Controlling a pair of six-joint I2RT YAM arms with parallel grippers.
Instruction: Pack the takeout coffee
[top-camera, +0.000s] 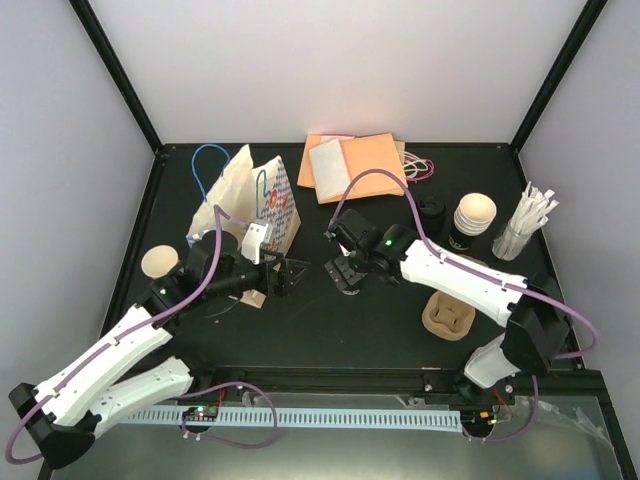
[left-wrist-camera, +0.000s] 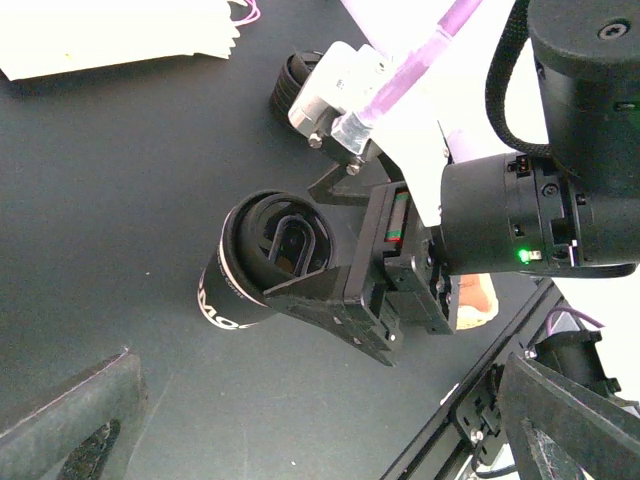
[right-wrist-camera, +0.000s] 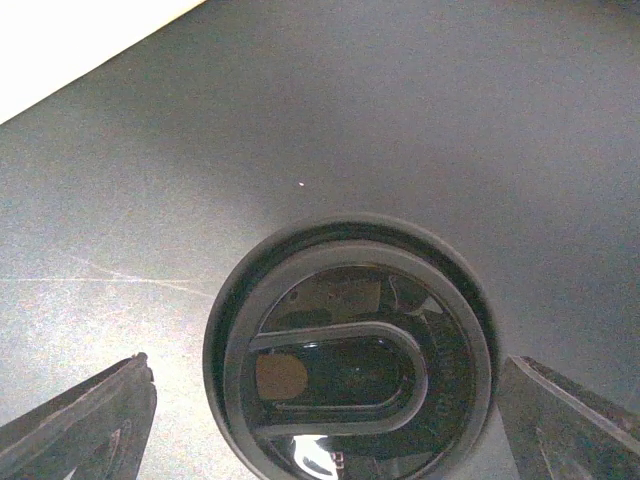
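The takeout coffee (right-wrist-camera: 350, 360), a small disposable cup under a round black plastic lid, stood upright on the black table (top-camera: 330, 335), right of the printed white paper bag (top-camera: 250, 205). The right gripper (top-camera: 345, 278) hung over it, jaws spread either side, not touching. The left gripper (top-camera: 287, 277), beside the bag, was also spread wide.

Left wrist view: takeout coffee (left-wrist-camera: 225, 295) partly covered by a finger of the right gripper (top-camera: 345, 280); lettering (left-wrist-camera: 215, 312) on its wall cut short, unreadable; top view: takeout coffee mostly hidden under that gripper; right wrist view: lid (right-wrist-camera: 350, 290) clipped by bottom edge, wall hidden beneath it; white patch (right-wrist-camera: 60, 40) top left blown out, unidentifiable.
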